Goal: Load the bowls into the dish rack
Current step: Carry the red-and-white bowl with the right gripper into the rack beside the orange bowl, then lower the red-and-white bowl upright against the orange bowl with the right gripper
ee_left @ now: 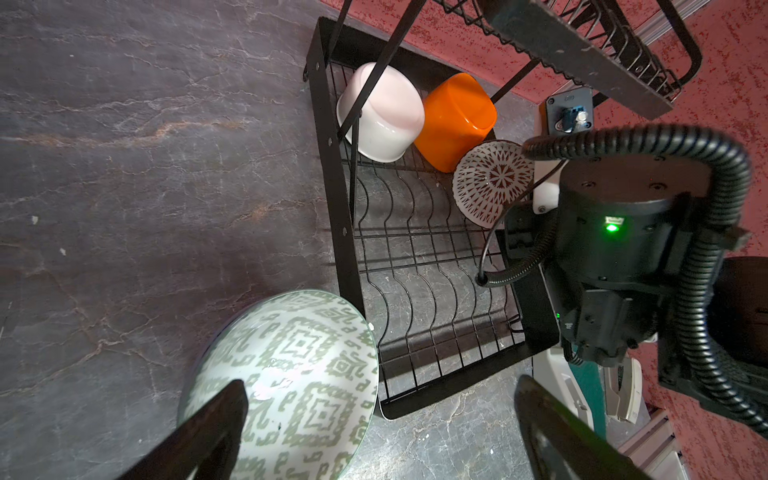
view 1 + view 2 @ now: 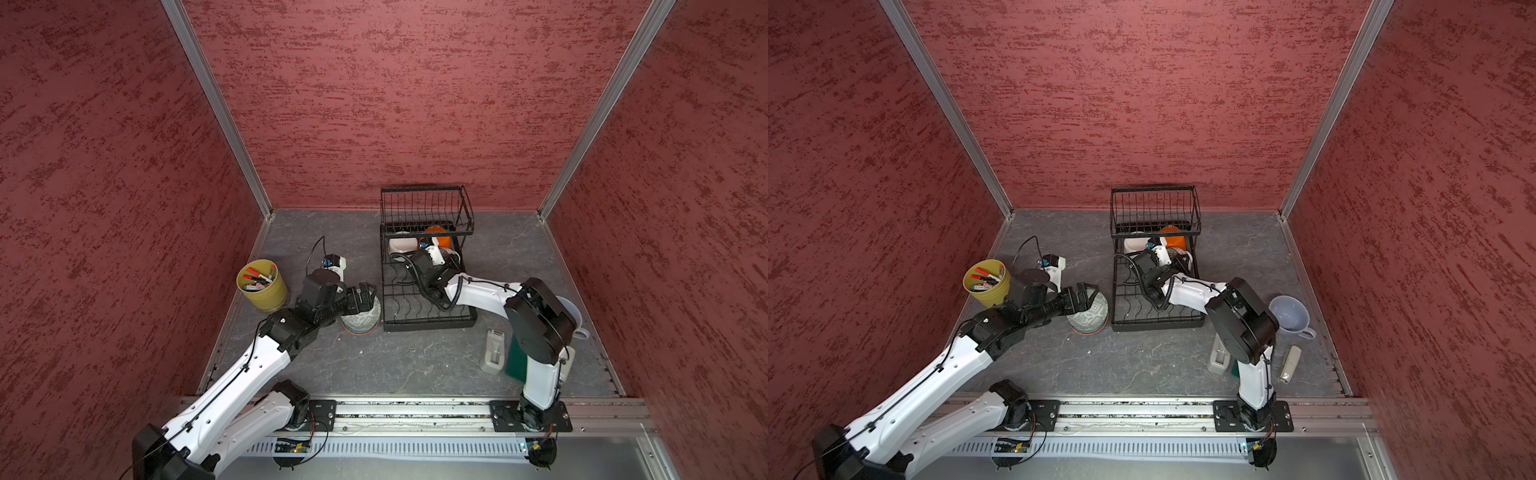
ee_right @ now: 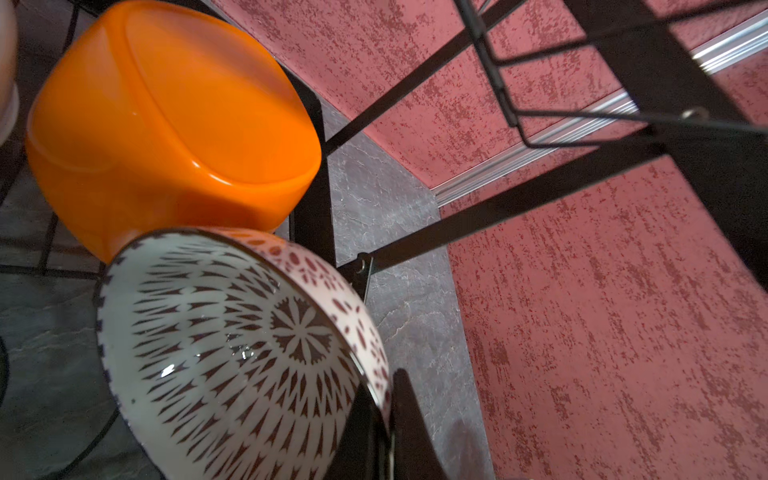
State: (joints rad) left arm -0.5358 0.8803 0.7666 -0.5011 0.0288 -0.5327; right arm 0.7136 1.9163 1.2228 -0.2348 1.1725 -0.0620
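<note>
At the back of the counter [image 2: 415,365], just short of the rear wall, stands the dish rack [image 2: 430,322] [image 2: 1158,325]: flat base tray below, raised basket over its rear half. Under the basket, the white bowl [image 1: 382,112] [image 2: 401,245] and the orange bowl [image 1: 453,120] [image 3: 166,124] lie tipped side by side, bases toward the front. The right gripper [image 3: 386,415] reaches in from the right, jaws clamped together on the rim of the red-patterned bowl [image 3: 232,340] [image 1: 490,183]. That bowl stands on edge close against the orange bowl; contact not clear. It sits near the tray's right edge, with a rack post just beyond it. The front rows of tray wire lie bare, crossed from above by the right forearm. The left gripper [image 2: 368,291] [image 2: 1088,291] [image 1: 382,384] hangs with jaws wide apart above the stack of bowls [image 2: 361,322] [image 2: 1088,318], holding nothing. The stack's top bowl is the green-patterned bowl [image 1: 291,374], and the stack stands just beside the tray's front left corner. Open counter runs from the stack forward to the front rail and leftward. The cup of markers [image 2: 262,286] stands near the left wall. The pale jug [image 2: 1289,313] and the grey container [image 2: 492,351] crowd the right front, around the right arm's base.
</note>
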